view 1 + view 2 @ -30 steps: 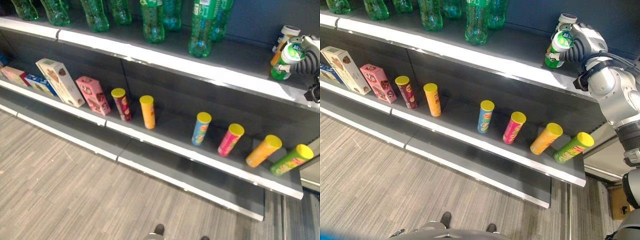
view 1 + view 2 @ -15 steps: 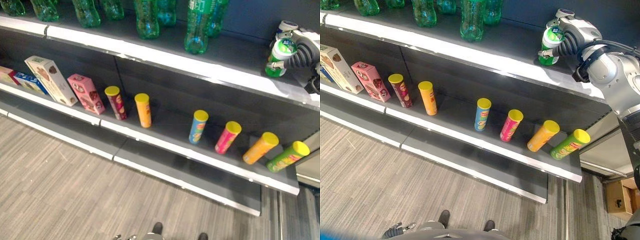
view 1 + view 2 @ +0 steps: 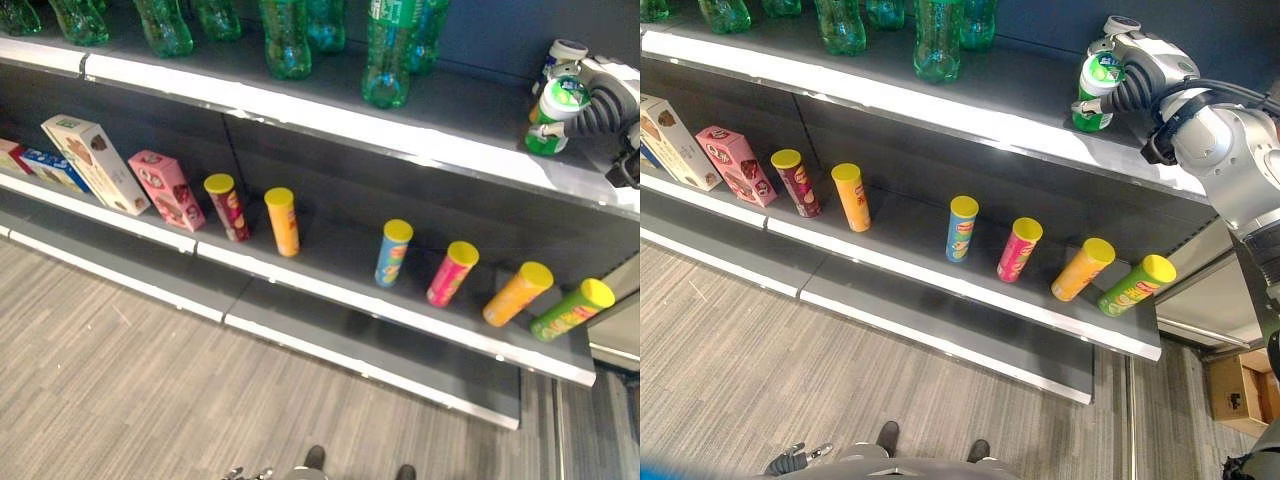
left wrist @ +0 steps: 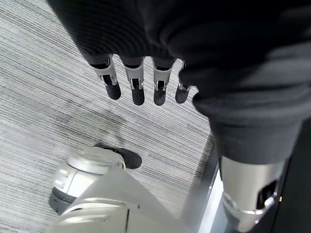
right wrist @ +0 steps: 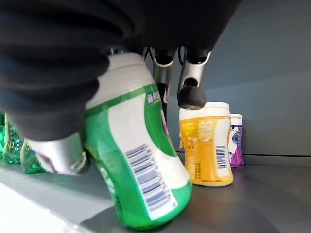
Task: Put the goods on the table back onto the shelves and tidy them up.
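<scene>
A green bottle with a white cap (image 3: 1095,92) stands tilted at the right end of the upper shelf (image 3: 970,110), its base touching the shelf board (image 5: 243,204). My right hand (image 3: 1140,72) is shut on it, the thumb (image 5: 58,155) round one side and the fingers (image 5: 190,82) behind its top. Just behind it stand an orange bottle (image 5: 206,145) and a purple one (image 5: 235,141). My left hand (image 4: 138,82) hangs over the grey floor, fingers straight and holding nothing.
Several green soda bottles (image 3: 388,55) line the upper shelf further left. On the lower shelf (image 3: 400,310) stand several yellow-lidded tube cans (image 3: 283,222), some leaning, and snack boxes (image 3: 165,188) at the left. A cardboard box (image 3: 1240,395) lies on the floor at the right.
The camera has shifted a little. My right hand has eased the green bottle slightly left along the upper shelf and still holds it.
</scene>
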{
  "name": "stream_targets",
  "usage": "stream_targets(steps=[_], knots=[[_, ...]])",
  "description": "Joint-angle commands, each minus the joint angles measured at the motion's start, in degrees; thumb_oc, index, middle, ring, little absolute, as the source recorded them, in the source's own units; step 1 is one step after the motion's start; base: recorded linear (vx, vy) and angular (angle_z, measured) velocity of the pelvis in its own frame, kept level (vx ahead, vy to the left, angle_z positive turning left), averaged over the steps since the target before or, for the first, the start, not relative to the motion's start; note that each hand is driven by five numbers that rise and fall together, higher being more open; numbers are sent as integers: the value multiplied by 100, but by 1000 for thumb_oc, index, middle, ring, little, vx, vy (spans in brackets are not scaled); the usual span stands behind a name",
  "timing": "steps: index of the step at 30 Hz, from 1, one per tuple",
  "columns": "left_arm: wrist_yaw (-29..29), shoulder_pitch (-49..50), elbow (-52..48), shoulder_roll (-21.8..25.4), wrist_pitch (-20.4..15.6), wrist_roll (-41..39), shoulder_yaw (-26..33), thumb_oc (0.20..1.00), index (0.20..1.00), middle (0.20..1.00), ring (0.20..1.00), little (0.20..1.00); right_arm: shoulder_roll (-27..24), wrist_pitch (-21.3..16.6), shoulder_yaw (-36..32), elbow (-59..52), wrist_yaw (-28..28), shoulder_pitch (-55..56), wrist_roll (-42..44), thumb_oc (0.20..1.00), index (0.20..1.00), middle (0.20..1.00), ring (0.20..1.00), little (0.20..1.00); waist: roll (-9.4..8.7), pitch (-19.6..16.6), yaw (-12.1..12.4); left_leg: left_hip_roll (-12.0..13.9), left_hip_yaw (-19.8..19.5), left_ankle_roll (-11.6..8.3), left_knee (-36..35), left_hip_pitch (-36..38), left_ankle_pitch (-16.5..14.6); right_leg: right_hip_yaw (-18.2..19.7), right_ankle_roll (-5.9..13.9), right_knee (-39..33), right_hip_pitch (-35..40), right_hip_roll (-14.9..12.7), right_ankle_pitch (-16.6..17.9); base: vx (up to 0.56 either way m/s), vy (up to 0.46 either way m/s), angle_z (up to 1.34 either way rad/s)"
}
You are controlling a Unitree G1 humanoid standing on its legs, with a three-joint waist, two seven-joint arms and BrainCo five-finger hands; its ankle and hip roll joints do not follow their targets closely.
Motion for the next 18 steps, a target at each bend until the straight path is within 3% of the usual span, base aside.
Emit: stream_targets(steps=[1,18], knots=[[-32,-141,114,274,-87,-180,-179,1000,1000,1000,1000,1000,-253,34,141,-115,-25,-167,164,200,200,200,200,200,-199,-150,54,344,682,-404,26,189,-419,157,232,101,105,-209,-310,0,-6,-8],[-15,-168,112,299,-84,-157,-190,1000,1000,1000,1000,1000,-60,28,48,-94,-26,-7,124,200,200,200,200,200,-150,-163,21,362,735,-394,26,248,-439,211,232,89,140,-204,-314,1,-4,-3]])
